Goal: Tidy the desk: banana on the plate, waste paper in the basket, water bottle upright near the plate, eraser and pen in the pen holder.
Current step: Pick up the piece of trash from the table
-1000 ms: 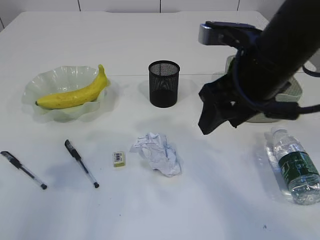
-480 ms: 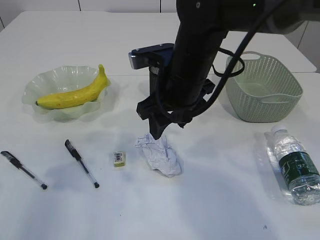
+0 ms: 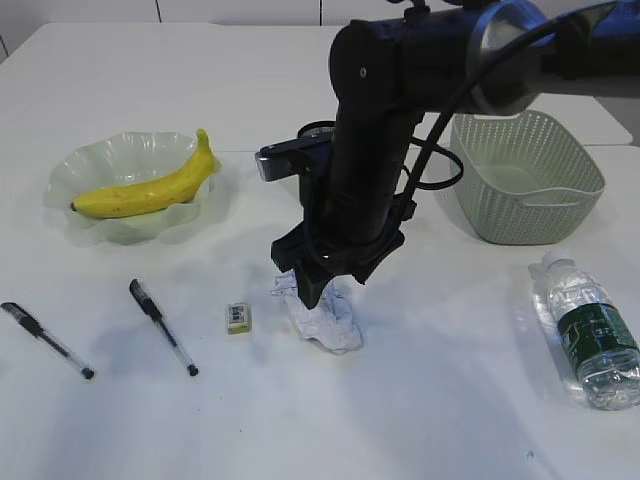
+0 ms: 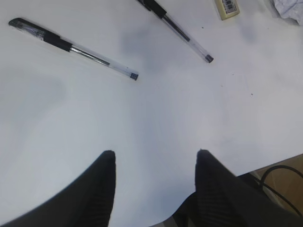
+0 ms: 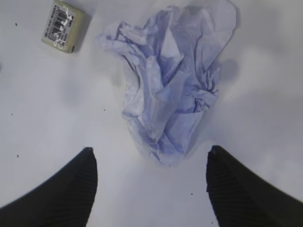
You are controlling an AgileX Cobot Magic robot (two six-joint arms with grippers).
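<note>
Bright, even light falls on the white worktop [image 3: 120, 430] from overhead, leaving only soft, pale shadows — the clearest one spreads beneath the dark arm [image 3: 370, 150]. The exterior view is fairly sharp, with mild glare on the water bottle [image 3: 592, 335]. Both wrist views are softer; the claw fingers [image 5: 57, 189] at the bottom edge look blurred, and the crumpled paper [image 5: 173, 90] takes a bluish cast.

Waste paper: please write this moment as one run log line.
right tool open above waste paper | paper on table | basket empty | banana on plate
</note>
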